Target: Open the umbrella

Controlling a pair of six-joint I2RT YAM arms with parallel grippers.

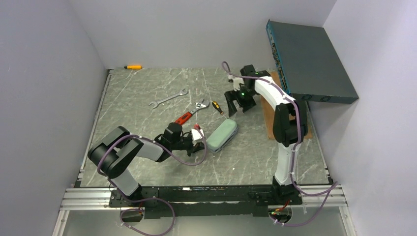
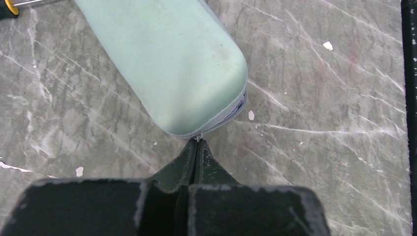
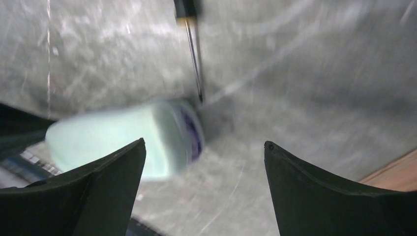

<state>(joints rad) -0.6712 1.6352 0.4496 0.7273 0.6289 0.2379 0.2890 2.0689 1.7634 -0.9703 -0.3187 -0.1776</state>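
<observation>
The umbrella is out of view. A pale mint-green oval case lies on the marble tabletop, with a lavender-blue strip along its seam. In the left wrist view the case fills the upper left. My left gripper is shut, its tips pinched on a small metal zipper pull at the case's near end. In the top view that gripper sits at the case's left end. My right gripper hovers open above the table beyond the case's far end. Nothing lies between its jaws, and the case is below left.
A black-and-yellow screwdriver lies just past the case's far end. A red-handled adjustable wrench and a steel spanner lie to the left. A wooden board and a blue box stand at the right.
</observation>
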